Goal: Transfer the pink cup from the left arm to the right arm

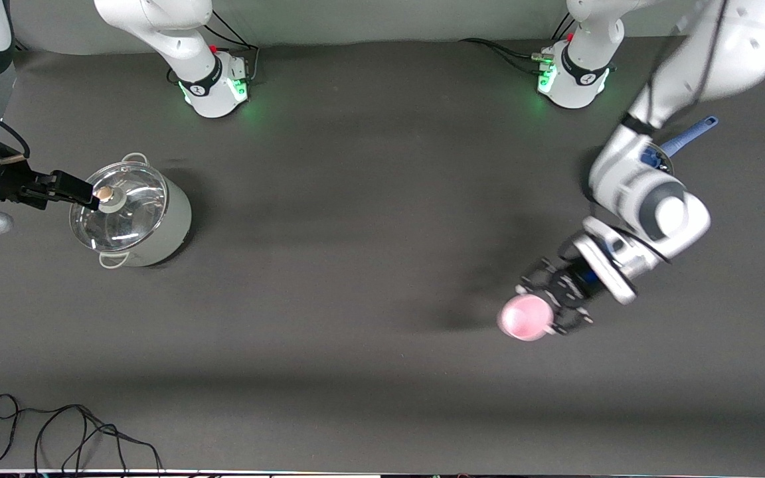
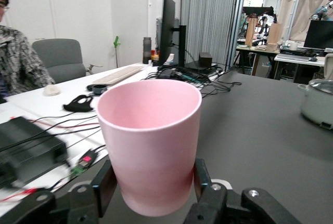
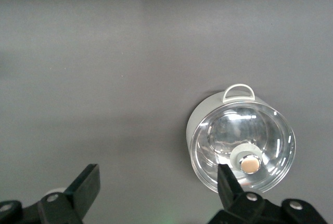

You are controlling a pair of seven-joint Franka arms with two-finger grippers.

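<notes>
Front view, left tool: the black linkage-fingered left tool [image 1: 555, 307] is closed around the small pale-pink tapered cup [image 1: 526, 317], which it carries upright, rim up, above the dark surface [image 1: 356, 265] toward the left arm's end.
Front view, right tool: the black boxy-fingered right tool [image 1: 84, 192] hangs over the edge of the grey lidded pot with a glass lid [image 1: 131, 214], at the right arm's end of the surface, well apart from the pink cup.
Front view, other things: a blue-handled utensil [image 1: 688, 136] shows partly under the left arm; a loose black cable [image 1: 77, 431] lies near the front camera's edge.
Left wrist view, grip: the pink cup [image 2: 151, 146] stands upright with one black finger [image 2: 104, 185] against each side of its lower wall, so the upper wall and rim are free. The grey pot [image 2: 317, 102] shows well off across the surface.
Right wrist view, tool state: the right tool [image 3: 158, 190] has its fingers spread wide with nothing between them; the glass-lidded pot [image 3: 240, 146] sits below it, just beside one fingertip [image 3: 226, 180].
Step in hand: the cup seems lifted and ready, with the setting-down itself not begun.
Next move calls for: bringing the cup to the middle of the surface with the left tool alone, the right tool lifting away from the pot.
</notes>
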